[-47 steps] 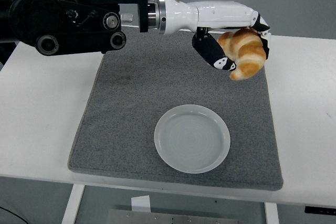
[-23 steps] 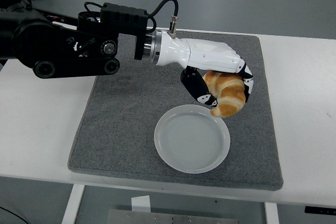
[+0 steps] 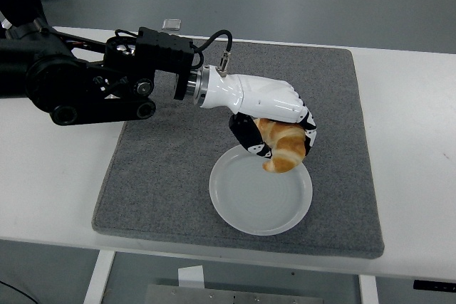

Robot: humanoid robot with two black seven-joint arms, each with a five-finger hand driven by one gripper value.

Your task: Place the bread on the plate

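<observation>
the left hand (image 3: 274, 129) is seen near the centre of the frame, its fingers curled around the bread (image 3: 285, 146), a golden croissant, which is held clear of the surface. the bread hangs over the upper rim of the white plate (image 3: 242, 201), its lower tip just above the plate; contact cannot be told. the plate rests on the grey mat (image 3: 164, 169), lower centre, on the white surface (image 3: 50, 176). the black arm (image 3: 85, 80) is seen entering from the left edge.
</observation>
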